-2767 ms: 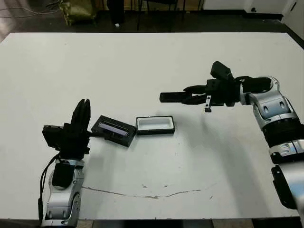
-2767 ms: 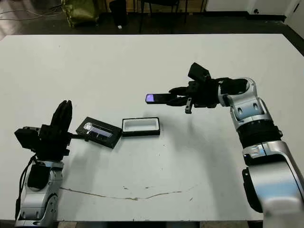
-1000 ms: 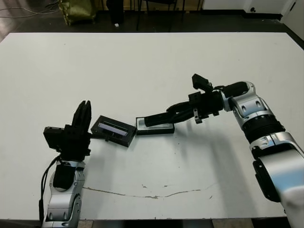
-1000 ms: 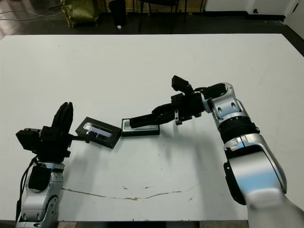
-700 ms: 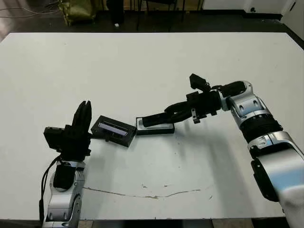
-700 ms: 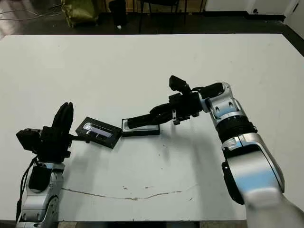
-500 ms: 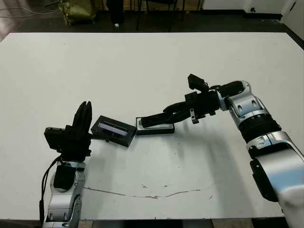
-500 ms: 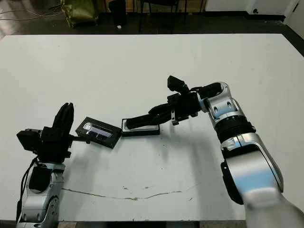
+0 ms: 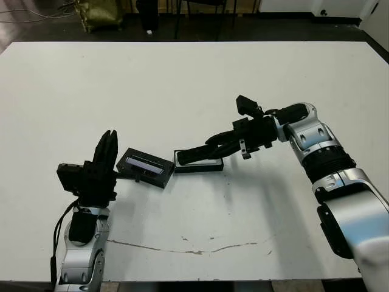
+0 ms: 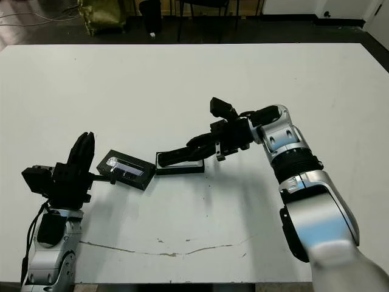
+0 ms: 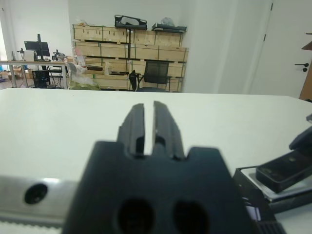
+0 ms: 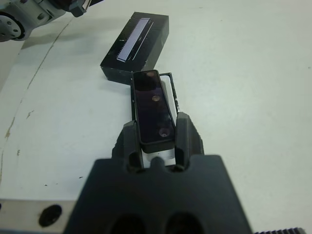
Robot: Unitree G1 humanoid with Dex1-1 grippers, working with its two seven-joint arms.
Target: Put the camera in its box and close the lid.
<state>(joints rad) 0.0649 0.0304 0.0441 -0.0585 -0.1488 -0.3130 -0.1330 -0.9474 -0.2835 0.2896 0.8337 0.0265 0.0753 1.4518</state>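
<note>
— Left eye view first. On the white table [image 9: 194,73]?

— Right gripper [image 9: 214,143] reaching in from the right, clamped on the camera [image 9: 197,152], a slim black bar held tilted, far end lower, and lengthwise directly over the box [image 9: 199,161]. Cannot tell whether touching the white lining or just above it. Lid [image 9: 146,168] lying flat just left of the box, window up, its near corner close to the box's left end. Left gripper [image 9: 107,146] standing at the lid's left end, fingers pointing up, holding nothing.

— Right eye view?

— Same layout. Camera [image 10: 180,155] covering most of the box [image 10: 180,164], only a strip of white lining visible along its front edge. Lid [image 10: 127,169] angled, showing a pale window strip. Left gripper [image 10: 81,151] beside it.

— Left wrist view?

— Left gripper [image 11: 149,127] rising from the black body, fingers [image 11: 165,126] side by side with only a thin slit between, pressed nearly together around nothing. Off to one edge, the camera's end [image 11: 285,171] over the box's pale rim [image 11: 253,179]. Shelves with cartons and an office chair beyond the table.

— Right wrist view?

— Right gripper [image 12: 155,139] pinching the camera [image 12: 152,107] by its near end, one finger [image 12: 185,136] on each long side. Glossy dark face up. Box edge [image 12: 174,95] peeking out as a thin outline on one side beneath it. Lid [image 12: 136,46] just past the camera's far end, window strip showing. Part of the left arm visible in the far corner.
</note>
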